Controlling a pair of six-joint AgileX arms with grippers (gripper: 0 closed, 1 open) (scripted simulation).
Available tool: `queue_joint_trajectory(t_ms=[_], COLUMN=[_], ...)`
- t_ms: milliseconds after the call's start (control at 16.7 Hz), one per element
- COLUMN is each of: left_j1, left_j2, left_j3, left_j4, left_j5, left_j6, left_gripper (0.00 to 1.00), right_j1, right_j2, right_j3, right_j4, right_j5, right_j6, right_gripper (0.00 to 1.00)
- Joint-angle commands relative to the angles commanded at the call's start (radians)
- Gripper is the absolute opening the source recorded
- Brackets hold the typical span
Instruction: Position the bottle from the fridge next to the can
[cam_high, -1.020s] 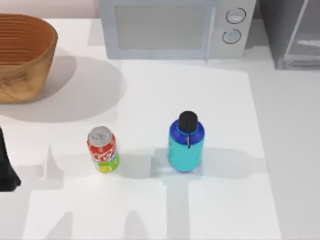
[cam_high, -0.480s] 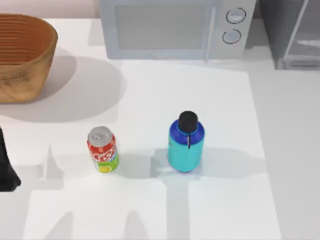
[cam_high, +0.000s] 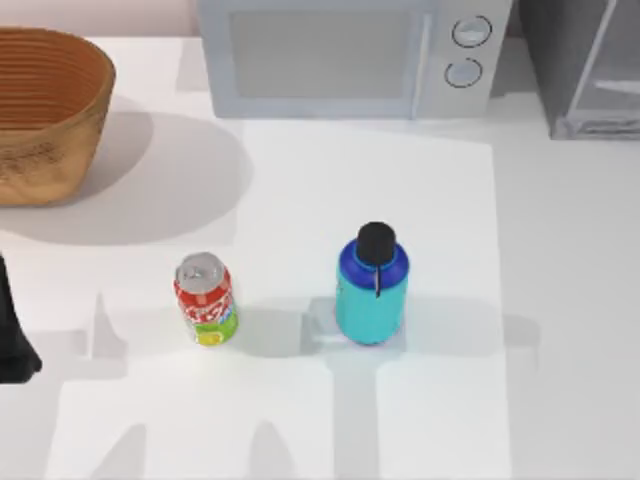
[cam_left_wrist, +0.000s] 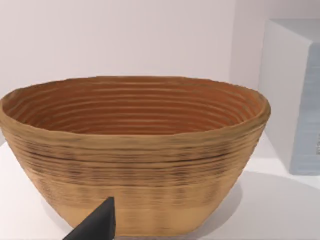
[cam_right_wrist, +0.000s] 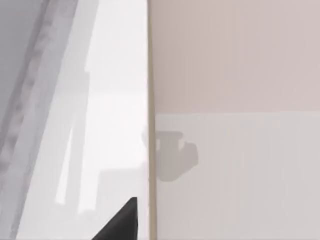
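The left arm waits at the table's left edge, its pincer state unclear, while the teal bottle stands free near the red can.

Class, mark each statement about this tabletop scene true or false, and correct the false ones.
1. The bottle stands upright on the table. True.
2. The can lies on its side. False: it stands upright.
3. The bottle is to the right of the can in the top view. True.
4. The bottle touches the can. False: a gap separates them.
5. The basket sits at the table's right. False: it sits at the left.
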Motion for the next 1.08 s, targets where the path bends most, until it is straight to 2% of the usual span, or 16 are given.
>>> queue_joint_trajectory(t_ms=[180,300,780,900,1080], left_j1=[0.000,0.000,0.000,0.000,0.000], left_j2=[0.000,0.000,0.000,0.000,0.000], left_j3=[0.000,0.000,0.000,0.000,0.000], left_j4=[0.000,0.000,0.000,0.000,0.000], left_j5=[0.000,0.000,0.000,0.000,0.000], left_j6=[0.000,0.000,0.000,0.000,0.000], left_gripper=[1.00,1.00,1.00,1.00,1.00], right_j1=[0.128,0.185,0.216,0.269,0.420], right_j2=[0.001,0.001,-0.010,-0.020,-0.046], right_j3=[-0.007,-0.010,-0.021,-0.037,-0.084], right_j4=[0.175,0.249,0.292,0.316,0.374], right_j5=[0.027,0.039,0.054,0.101,0.219], right_j6=[0.195,0.270,0.314,0.354,0.457], right_gripper=[1.00,1.00,1.00,1.00,1.00])
